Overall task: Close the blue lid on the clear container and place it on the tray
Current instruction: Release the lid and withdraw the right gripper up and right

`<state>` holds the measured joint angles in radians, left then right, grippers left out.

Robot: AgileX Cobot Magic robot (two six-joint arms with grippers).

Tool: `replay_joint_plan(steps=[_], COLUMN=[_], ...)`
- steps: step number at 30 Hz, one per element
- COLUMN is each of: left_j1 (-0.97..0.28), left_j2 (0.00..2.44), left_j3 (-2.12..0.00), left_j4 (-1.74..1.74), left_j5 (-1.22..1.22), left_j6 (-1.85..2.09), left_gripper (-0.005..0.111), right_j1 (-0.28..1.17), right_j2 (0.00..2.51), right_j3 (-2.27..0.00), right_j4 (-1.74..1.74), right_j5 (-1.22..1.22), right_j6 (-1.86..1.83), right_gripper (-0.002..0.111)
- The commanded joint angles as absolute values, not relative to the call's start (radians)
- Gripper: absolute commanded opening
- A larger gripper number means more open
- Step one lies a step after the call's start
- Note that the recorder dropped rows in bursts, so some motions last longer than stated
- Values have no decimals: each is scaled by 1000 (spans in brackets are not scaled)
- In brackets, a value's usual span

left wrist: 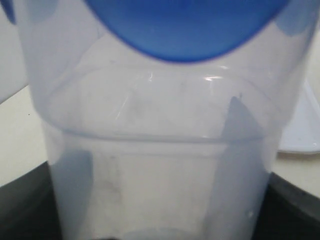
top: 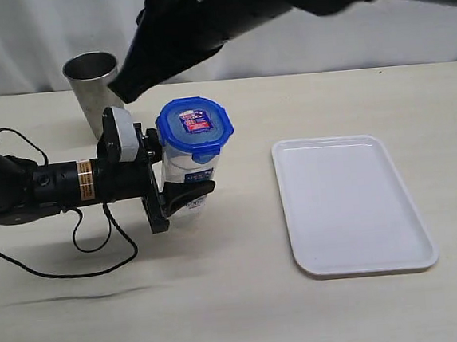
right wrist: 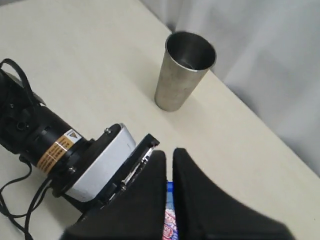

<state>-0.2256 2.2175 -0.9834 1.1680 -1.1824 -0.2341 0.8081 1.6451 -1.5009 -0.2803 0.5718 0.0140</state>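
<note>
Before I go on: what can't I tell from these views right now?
1. Whether the blue lid is snapped down at the back: far flap out of sight in the exterior view, hidden by the right gripper in its wrist view.
2. How the left gripper grips: the clear container fills the blurred left wrist view.
3. Right gripper's gap above the lid: dark blur in the exterior view.

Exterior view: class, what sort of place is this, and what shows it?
Likely a robotics lab test bench, not a kitchen: a cabled robot arm reaches low over a beige table, and a plain white curtain hangs behind as a backdrop.
</note>
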Motion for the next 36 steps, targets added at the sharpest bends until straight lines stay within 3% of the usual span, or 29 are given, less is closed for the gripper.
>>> replay_joint_plan(steps=[1,12,20,26,36], left_j1=[-233,-234,-285,-315,-315], left_j2=[2201,2177,2177,2177,2177], left_j3=[-991,-991,-993,-993,-993], left_j4=[1156,1060,961,877,880], left_j5=[-1221,-1221,-1221,-1221,-1221], left_j6=[-237,-245,-251,-234,-372], left_gripper=[0,0,0,0,0], right_j1=[779,438,434,434,387], right_j2=[1508,1431,1569,1627,1582], right_j3=[-1286,-875,-789,-793,-824], right_j4=[-387,-193,-219,-484,-617], right_j5=[332,-73,-412,-618,-527], right_j6=[117,259,270,544,649], right_gripper=[5,5,5,5,5])
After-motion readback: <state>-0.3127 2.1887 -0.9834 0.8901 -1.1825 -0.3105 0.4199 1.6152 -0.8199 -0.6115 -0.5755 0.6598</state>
